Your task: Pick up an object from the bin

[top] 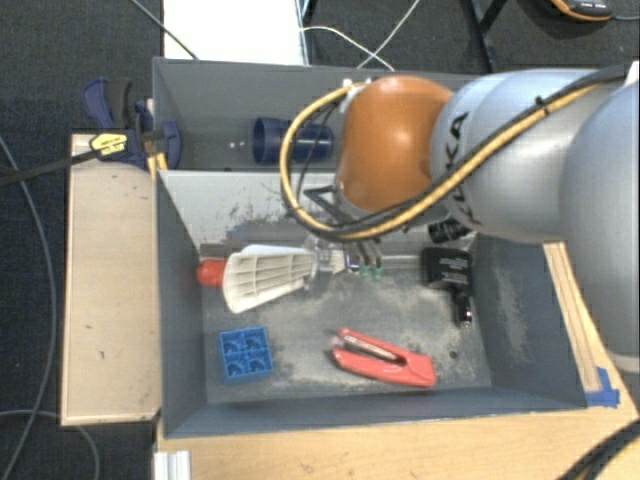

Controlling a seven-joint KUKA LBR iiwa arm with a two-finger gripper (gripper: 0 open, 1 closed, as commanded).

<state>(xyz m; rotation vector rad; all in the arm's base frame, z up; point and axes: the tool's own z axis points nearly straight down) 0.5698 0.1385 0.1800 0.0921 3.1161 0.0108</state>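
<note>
Shuttlecock (262, 273): it lies on its side on the bin (400, 313) floor, left of centre. Its white feather skirt fans towards the left and a red thing shows beyond its wide end, near the left wall. We see the gripper (338, 260) right at the narrow end of the skirt, touching it or just beside it. We cannot tell whether the gripper is released, clenched or grasping the shuttlecock, since the metal parts there blur into the feathers. Above the gripper sits the arm's rounded orange cover (390, 143), with a yellow-and-black cable (297, 133) looping round its left side. The grey arm stretches away to the right.

Near the front-left corner we see a blue toy building block (245, 354) lying flat with its studs up, well apart from the shuttlecock. At the front, about mid-bin, lies a red hand tool (385, 360) that looks like small pliers or a clip, set slightly askew. To the right of the gripper lies a black object (447, 268) with a thin stem pointing towards the front; we cannot make out what kind of thing it is. Up by the far wall a dark blue cylinder (272, 140) lies on its side, partly behind the cable loop.
</note>
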